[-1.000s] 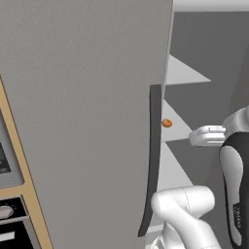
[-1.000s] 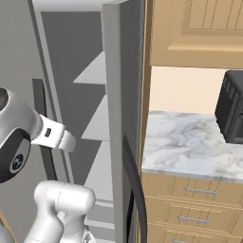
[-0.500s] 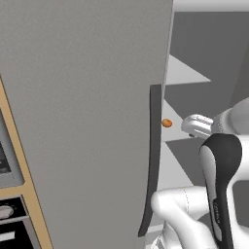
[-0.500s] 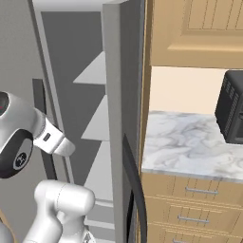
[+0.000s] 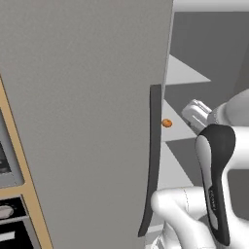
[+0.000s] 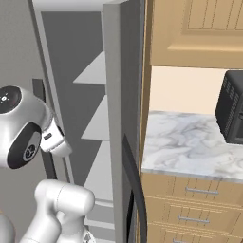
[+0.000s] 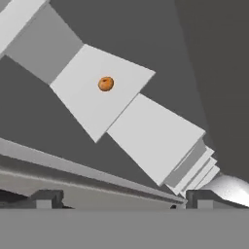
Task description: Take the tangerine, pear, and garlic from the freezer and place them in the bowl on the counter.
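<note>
Swinging in front of the freezer (image 6: 121,71), the arm brought its fingers (image 7: 116,199), spread wide, toward the tangerine (image 7: 106,83) lying well ahead on a shelf. Reaching closer seemed next.

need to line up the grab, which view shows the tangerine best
The hand view: the tangerine sits whole on a pale freezer shelf, nothing in front. In the left base view it is a speck beside the door handle.
</note>
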Controlling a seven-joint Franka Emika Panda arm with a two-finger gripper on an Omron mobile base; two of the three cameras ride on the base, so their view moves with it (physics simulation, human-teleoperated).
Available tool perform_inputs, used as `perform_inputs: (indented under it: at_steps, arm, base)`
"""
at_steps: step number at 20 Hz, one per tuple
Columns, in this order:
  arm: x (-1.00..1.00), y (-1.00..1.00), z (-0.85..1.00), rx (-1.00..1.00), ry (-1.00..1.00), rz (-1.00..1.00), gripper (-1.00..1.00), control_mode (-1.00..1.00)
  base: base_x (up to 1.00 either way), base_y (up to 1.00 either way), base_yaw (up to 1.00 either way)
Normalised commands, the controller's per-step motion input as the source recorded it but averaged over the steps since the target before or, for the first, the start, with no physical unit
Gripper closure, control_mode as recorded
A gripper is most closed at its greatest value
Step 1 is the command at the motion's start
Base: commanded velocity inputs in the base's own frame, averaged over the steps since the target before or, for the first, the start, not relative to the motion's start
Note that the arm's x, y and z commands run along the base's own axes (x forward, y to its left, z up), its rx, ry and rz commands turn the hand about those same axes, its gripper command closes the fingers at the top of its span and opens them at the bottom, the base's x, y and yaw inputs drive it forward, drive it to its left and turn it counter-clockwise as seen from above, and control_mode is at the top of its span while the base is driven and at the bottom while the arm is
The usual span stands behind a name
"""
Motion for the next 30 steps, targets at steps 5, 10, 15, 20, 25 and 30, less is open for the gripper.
perform_inputs:
  at_steps: [5,10,15,20,25,30]
  arm:
    - [0.26,-0.08,0.00,0.23,0.04,-0.17,-1.00,-1.00]
    - [0.37,-0.13,-0.02,0.07,0.08,0.00,-1.00,-1.00]
    - [0.46,0.00,-0.13,0.00,0.16,-0.01,-1.00,-1.00]
    - [0.40,-0.15,-0.33,0.00,0.06,0.00,-1.00,-1.00]
    - [0.51,-0.24,-0.39,0.00,0.05,0.00,-1.00,-1.00]
    - [0.56,-0.28,-0.20,0.00,0.04,0.00,-1.00,-1.00]
  base:
    - [0.00,0.00,0.00]
    - [0.00,0.00,0.00]
    - [0.00,0.00,0.00]
    - [0.00,0.00,0.00]
    - [0.00,0.00,0.00]
    - [0.00,0.00,0.00]
